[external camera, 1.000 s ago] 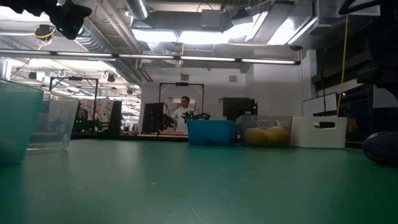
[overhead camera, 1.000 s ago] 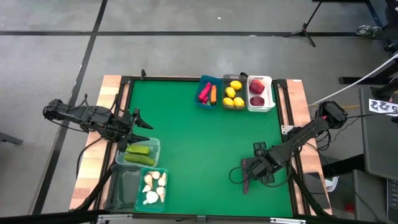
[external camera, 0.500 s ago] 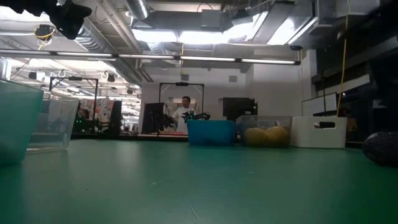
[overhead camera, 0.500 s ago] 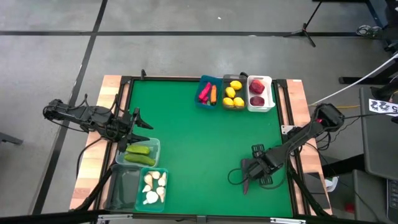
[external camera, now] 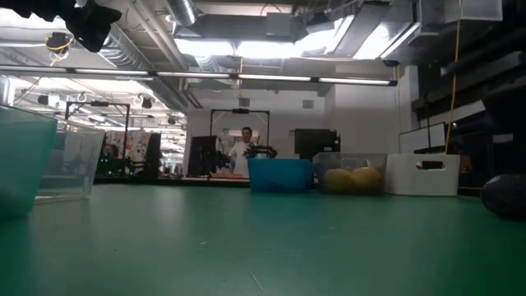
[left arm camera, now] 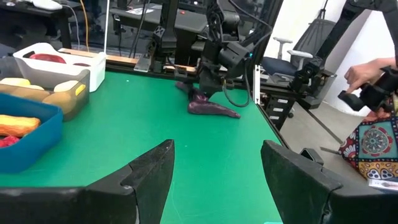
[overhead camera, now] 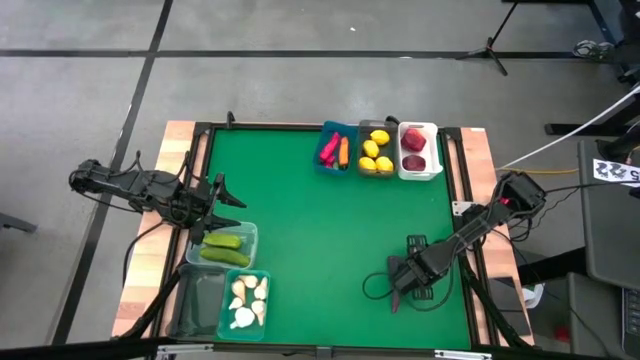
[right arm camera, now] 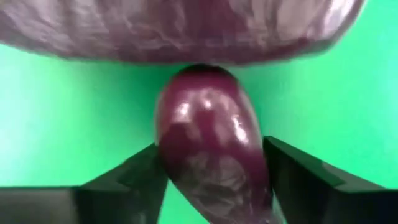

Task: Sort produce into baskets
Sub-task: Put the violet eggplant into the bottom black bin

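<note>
- Table: green mat, most produce already sorted; the middle of the mat lies bare.
- Far row, three baskets side by side: blue basket with pink pepper and carrot; grey-clear basket with lemons; white basket with red apples.
- Near left, three more: pale clear basket with green cucumbers; teal basket with white garlic; dark clear basket beside the teal one, apparently without contents — judged the eggplants' place.
- Left to do, by my reading: two dark purple eggplants, lying on the mat at near right, touching or overlapping; none in a basket yet.
- Right gripper: low over the eggplants; in the right wrist view one eggplant sits between its fingers, jaws part-spread and close to its sides. Cannot tell if the grip is firm yet.
- Left gripper: waiting at left edge just beyond the cucumber basket, fingers apart, holding nothing.
- Writing: a white tag with dark marks off the table at right, too small to read. No brands legible on baskets.
</note>
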Controlling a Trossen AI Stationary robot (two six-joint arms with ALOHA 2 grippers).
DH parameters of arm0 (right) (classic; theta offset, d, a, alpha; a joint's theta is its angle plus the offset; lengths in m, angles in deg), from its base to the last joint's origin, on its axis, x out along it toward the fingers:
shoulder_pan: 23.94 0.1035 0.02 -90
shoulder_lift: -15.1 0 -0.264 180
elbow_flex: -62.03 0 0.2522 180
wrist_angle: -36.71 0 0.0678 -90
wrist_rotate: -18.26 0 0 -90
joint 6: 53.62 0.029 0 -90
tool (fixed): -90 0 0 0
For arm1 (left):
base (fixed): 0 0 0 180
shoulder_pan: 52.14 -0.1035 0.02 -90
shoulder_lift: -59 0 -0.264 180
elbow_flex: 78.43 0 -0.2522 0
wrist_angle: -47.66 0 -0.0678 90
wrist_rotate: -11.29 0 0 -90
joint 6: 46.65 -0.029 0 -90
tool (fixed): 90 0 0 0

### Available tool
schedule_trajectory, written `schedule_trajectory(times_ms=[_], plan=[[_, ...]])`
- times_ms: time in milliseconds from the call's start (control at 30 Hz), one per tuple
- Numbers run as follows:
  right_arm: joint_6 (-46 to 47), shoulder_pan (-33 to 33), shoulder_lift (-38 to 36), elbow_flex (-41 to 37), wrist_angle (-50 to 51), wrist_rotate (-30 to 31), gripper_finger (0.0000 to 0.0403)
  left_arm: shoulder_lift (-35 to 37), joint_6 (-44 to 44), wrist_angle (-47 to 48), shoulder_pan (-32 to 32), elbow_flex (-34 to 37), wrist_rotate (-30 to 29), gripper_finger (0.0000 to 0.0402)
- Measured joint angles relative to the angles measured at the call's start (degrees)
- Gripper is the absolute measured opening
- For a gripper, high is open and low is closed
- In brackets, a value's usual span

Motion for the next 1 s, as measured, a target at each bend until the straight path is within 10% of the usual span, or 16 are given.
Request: schedule_trajectory(times_ms=[200,700,1000], plan=[[-0.73,0.0,0.03,1.97,0.69,1.15,0.0176,0.0,0.02,0.0,0.0,0.0,0.02,0.0237],[0.24,-0.21,-0.04,17.86,11.93,25.53,0.0196,0.0,-0.02,0.0,0.0,0.0,0.02,0.0237],[-25.61,-7.74,0.28,24.18,-27.36,40.26,0.0196,0.04,0.02,-2.06,0.0,0.0,0.04,0.0237]])
